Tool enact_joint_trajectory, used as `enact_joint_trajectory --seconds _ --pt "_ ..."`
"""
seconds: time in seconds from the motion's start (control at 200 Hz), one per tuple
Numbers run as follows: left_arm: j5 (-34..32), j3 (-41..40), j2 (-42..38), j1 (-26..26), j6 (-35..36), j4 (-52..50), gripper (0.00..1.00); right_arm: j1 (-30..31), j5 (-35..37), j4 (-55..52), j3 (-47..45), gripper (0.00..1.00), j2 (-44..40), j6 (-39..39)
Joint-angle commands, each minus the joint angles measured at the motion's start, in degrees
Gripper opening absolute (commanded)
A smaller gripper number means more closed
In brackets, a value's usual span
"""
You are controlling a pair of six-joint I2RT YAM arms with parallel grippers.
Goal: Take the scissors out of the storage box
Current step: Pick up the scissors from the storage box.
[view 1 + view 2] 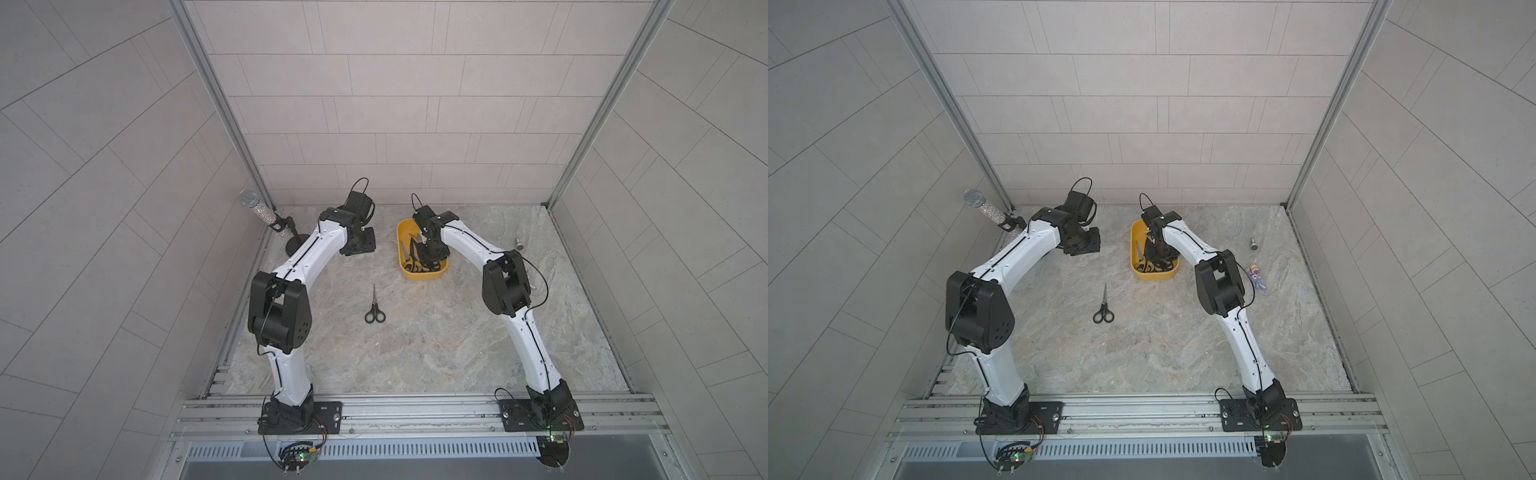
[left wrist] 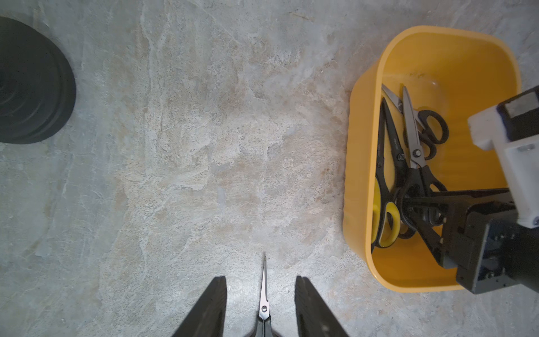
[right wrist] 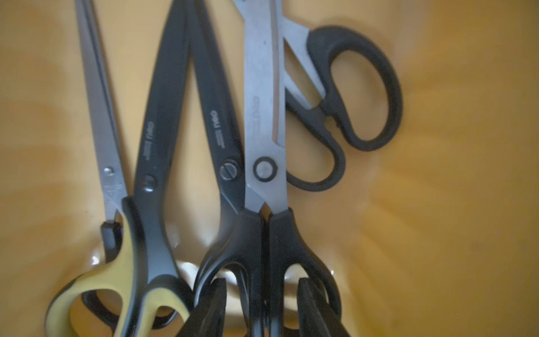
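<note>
The storage box (image 1: 419,276) sits on the counter (image 1: 415,353) toward the back, right of centre, with five pairs of scissors inside, most handles bunched at its near end. The right gripper (image 3: 262,283) reaches down into that bunch. Its jaws stand apart astride the black handle shanks of the steel-bladed pair (image 3: 262,116), and a light gap shows on each side, so nothing is pinched. That pair lies across the blades of a slanted pair (image 3: 364,87), whose black loops point to the front right. Touching it on the other side is the dark-bladed pair (image 3: 215,125), then the yellow-handled pair (image 3: 125,256) (image 2: 386,216), which covers the handle of a thin steel pair (image 3: 99,116) next to the box wall. In both top views the right wrist hides much of the box's inside. One pair is already out: the small scissors (image 1: 375,305) (image 1: 1104,305) lie closed on bare counter in front of the box, well apart from it, tips pointing to the back. The left gripper (image 2: 261,281) hangs to the left of the box, jaws released and holding nothing. In its wrist view the small scissors show between the jaws, but farther off. A microphone (image 1: 255,205) on a round black stand (image 2: 32,81) occupies the back left corner. A small metal cylinder (image 1: 1253,244) and a little blue toy figure (image 1: 1255,277) lie to the right of the right arm.
</note>
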Motion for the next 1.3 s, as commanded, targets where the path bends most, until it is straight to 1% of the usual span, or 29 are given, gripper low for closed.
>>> enact_joint_trajectory --seconds 0.0,0.145,0.225,0.3,0.39,0.49,0.625,0.735,0.77,0.935,1.016,1.131,1.291 --pt "0.0 -0.6 -2.3 0.3 0.0 0.1 0.44 0.9 -0.1 -0.5 1.3 0.45 1.4 1.9" --pt "0.0 -1.5 -3.0 0.5 -0.1 0.3 0.45 1.0 0.5 1.1 2.2 0.43 0.5 2.9" --pt "0.1 -1.7 -3.1 0.5 -0.1 0.3 0.45 0.7 -0.4 1.5 1.9 0.42 0.7 3.1" --pt "-0.1 -2.0 -3.4 0.6 -0.1 0.3 0.45 0.5 -1.7 2.3 1.0 0.38 1.2 3.3" --pt "-0.1 -2.3 -3.5 0.7 -0.1 0.4 0.45 0.3 -2.3 2.9 -0.2 0.31 1.4 3.3" --pt "0.1 -2.4 -3.6 0.9 -0.2 0.5 0.45 -0.1 -2.3 3.5 -1.2 0.29 1.2 3.3" --pt "0.2 -2.6 -3.6 0.9 -0.3 0.8 0.45 -0.2 -3.2 4.3 -2.0 0.20 0.6 3.2" --pt "0.6 -2.8 -3.6 1.0 -0.6 1.0 0.44 -0.2 -3.6 4.4 -1.8 0.04 0.5 3.3" --pt "0.6 -2.7 -3.6 0.9 -0.7 1.2 0.44 -0.2 -3.4 4.5 -1.7 0.01 0.3 3.3" --pt "1.7 -2.3 -3.4 1.0 -0.3 1.6 0.44 -0.2 -2.6 4.7 -0.7 0.01 -1.6 3.0" --pt "2.9 -1.8 -2.6 0.4 0.6 1.3 0.42 -0.2 -2.6 4.2 0.0 0.01 -2.1 3.0" --pt "2.1 -1.2 -2.0 -1.0 1.2 0.7 0.42 -0.1 -2.6 4.8 -0.8 0.00 -4.2 3.5" --pt "1.5 -1.4 -2.0 -1.1 0.7 0.9 0.42 0.0 -1.9 6.0 -1.4 0.00 -6.9 4.0"
